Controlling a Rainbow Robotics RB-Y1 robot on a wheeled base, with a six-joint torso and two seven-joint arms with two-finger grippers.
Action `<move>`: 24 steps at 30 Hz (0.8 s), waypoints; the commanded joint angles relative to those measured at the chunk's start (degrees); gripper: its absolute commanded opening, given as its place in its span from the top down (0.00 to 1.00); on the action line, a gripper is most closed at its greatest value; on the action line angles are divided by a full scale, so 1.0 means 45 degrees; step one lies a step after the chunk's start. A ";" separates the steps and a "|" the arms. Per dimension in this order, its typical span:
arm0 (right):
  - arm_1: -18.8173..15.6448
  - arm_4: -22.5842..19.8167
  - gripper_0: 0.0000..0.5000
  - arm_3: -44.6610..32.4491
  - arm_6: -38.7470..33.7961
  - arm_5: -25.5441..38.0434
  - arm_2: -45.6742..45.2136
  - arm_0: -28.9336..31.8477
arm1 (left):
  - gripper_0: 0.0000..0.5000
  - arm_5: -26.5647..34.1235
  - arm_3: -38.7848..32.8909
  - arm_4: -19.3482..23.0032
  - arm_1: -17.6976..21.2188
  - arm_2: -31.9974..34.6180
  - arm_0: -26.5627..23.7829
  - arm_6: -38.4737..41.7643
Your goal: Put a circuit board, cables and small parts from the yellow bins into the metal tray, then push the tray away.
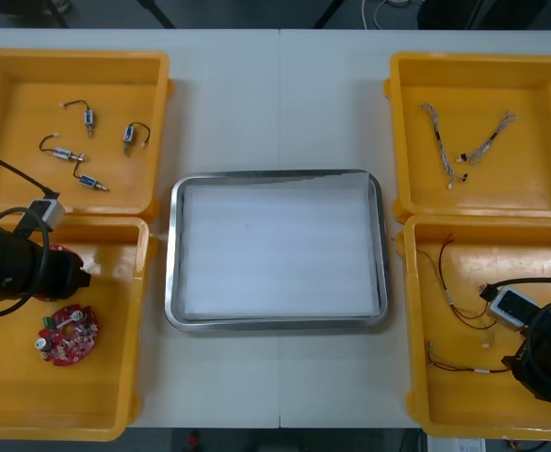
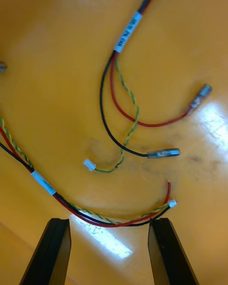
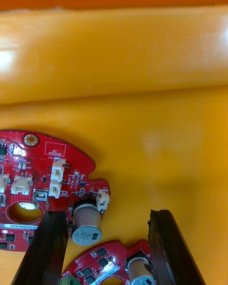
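Red circuit boards (image 3: pixel 47 171) beneath the left claw (image 3: pixel 107 218), cables (image 2: pixel 118 99) beneath the right claw (image 2: pixel 109 223), both wide apart, empty.

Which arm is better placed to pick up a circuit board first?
Left. The left end effector, open, hangs over a red circuit board; the right end effector is over red and yellow cables instead.

On the light table (image 1: pixel 228 104) a seam (image 1: pixel 280 113) is running from 12 to 6 o'clock; a white cord (image 1: pixel 388 5) is curling at 1 o'clock.
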 commanded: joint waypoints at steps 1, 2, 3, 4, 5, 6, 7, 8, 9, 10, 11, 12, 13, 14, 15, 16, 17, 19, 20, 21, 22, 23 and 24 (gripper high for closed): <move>-0.0889 0.0064 0.06 0.0135 0.0077 -0.0482 0.0809 0.0117 | 0.00 -0.0220 0.0011 -0.0196 0.0061 -0.0235 0.0292 0.0947; -0.1007 0.0025 0.00 0.0291 0.0077 -0.0677 0.0965 0.0098 | 0.01 -0.0318 0.0051 -0.0235 0.0061 -0.0293 0.0292 0.0947; -0.1085 0.0006 0.00 0.0389 0.0097 -0.0794 0.1043 0.0098 | 0.07 -0.0376 0.0070 -0.0255 0.0061 -0.0313 0.0292 0.0947; -0.1124 -0.0014 0.00 0.0486 0.0097 -0.0912 0.1102 0.0098 | 0.09 -0.0435 0.0090 -0.0274 0.0061 -0.0352 0.0292 0.0967; -0.1202 -0.0033 0.00 0.0623 0.0097 -0.1029 0.1180 0.0078 | 0.12 -0.0435 0.0090 -0.0294 0.0061 -0.0352 0.0292 0.0967; -0.1221 -0.0053 0.00 0.0682 0.0116 -0.1068 0.1219 0.0078 | 0.13 -0.0435 0.0090 -0.0313 0.0061 -0.0371 0.0292 0.0967; -0.1300 -0.0072 0.00 0.0799 0.0097 -0.1107 0.1317 0.0039 | 0.31 -0.0435 0.0090 -0.0333 0.0061 -0.0371 0.0292 0.0967; -0.1319 -0.0072 0.00 0.0857 0.0097 -0.1107 0.1395 -0.0019 | 0.42 -0.0435 0.0090 -0.0352 0.0061 -0.0371 0.0292 0.0967; -0.1339 -0.0092 0.00 0.0877 0.0097 -0.1107 0.1434 -0.0039 | 0.50 -0.0435 0.0090 -0.0372 0.0061 -0.0371 0.0292 0.0967; -0.1397 -0.0092 0.00 0.0897 0.0116 -0.1107 0.1492 -0.0058 | 0.69 -0.0435 0.0090 -0.0391 0.0061 -0.0371 0.0292 0.0967; -0.1436 -0.0072 0.00 0.0897 0.0116 -0.1107 0.1551 -0.0058 | 0.78 -0.0435 0.0090 -0.0411 0.0061 -0.0371 0.0292 0.0967; -0.1495 -0.0072 0.00 0.0897 0.0136 -0.1107 0.1649 -0.0078 | 0.90 -0.0435 0.0090 -0.0430 0.0061 -0.0371 0.0292 0.0947; -0.1534 -0.0092 0.00 0.0897 0.0136 -0.1107 0.1766 -0.0137 | 1.00 -0.0435 0.0090 -0.0450 0.0061 -0.0371 0.0311 0.0947; -0.1573 -0.0072 0.00 0.0897 0.0136 -0.1107 0.1824 -0.0156 | 1.00 -0.0435 0.0090 -0.0470 0.0061 -0.0371 0.0331 0.0947; -0.1592 -0.0033 0.00 0.0897 0.0136 -0.1165 0.1961 -0.0176 | 1.00 -0.0435 0.0090 -0.0470 0.0061 -0.0371 0.0331 0.0947; -0.1592 -0.0033 0.00 0.0897 0.0136 -0.1224 0.2000 -0.0176 | 1.00 -0.0435 0.0109 -0.0489 0.0061 -0.0371 0.0350 0.0928; -0.1592 0.0025 0.00 0.0897 0.0136 -0.1341 0.2098 -0.0195 | 1.00 -0.0454 0.0090 -0.0489 0.0081 -0.0371 0.0331 0.0947; -0.1612 0.0103 0.00 0.0897 0.0175 -0.1537 0.2274 -0.0273 | 1.00 -0.0435 0.0090 -0.0509 0.0120 -0.0371 0.0350 0.0928; -0.1612 0.0103 0.00 0.0897 0.0175 -0.1556 0.2332 -0.0293 | 1.00 -0.0435 0.0090 -0.0489 0.0139 -0.0371 0.0350 0.0928; -0.1592 0.0142 0.00 0.0897 0.0175 -0.1576 0.2410 -0.0332 | 1.00 -0.0435 0.0090 -0.0470 0.0159 -0.0352 0.0350 0.0928; -0.1592 0.0201 0.00 0.0897 0.0175 -0.1576 0.2488 -0.0390 | 1.00 -0.0435 0.0090 -0.0450 0.0198 -0.0352 0.0350 0.0928; -0.1592 0.0221 0.00 0.0897 0.0175 -0.1576 0.2508 -0.0429 | 1.00 -0.0435 0.0090 -0.0430 0.0198 -0.0352 0.0350 0.0928; -0.1592 0.0299 0.00 0.0897 0.0233 -0.1595 0.2528 -0.0449 | 1.00 -0.0435 0.0090 -0.0391 0.0257 -0.0293 0.0331 0.0928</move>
